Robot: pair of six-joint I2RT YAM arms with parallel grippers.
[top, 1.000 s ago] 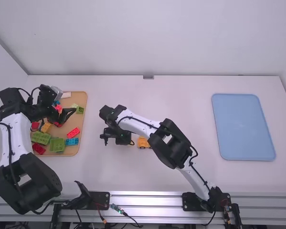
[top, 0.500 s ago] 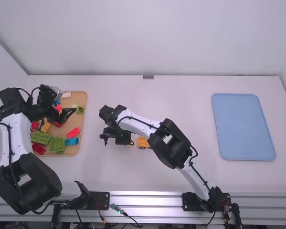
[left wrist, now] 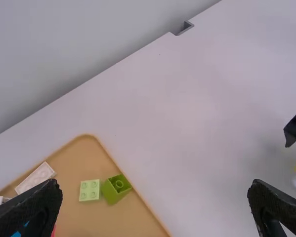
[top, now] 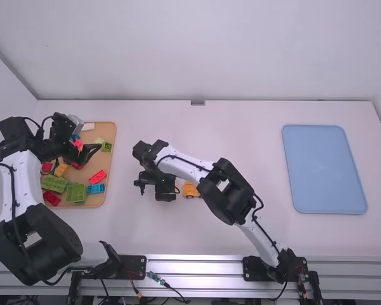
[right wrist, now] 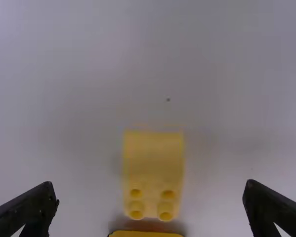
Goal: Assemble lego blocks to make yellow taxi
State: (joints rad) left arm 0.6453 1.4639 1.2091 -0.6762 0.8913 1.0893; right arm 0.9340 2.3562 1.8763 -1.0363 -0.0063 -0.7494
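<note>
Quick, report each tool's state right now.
Left tool: open, holding nothing, over the tan tray.
Right tool: open, over a yellow lego block it does not grip.

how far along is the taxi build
Probably early. Done: a pale yellow studded plastic block and an orange-yellow block lie out on the white table. In hand: nothing; the left gripper and right gripper are open and empty. Remaining: joining the blocks, it seems, as the pale one's studs are bare.
</note>
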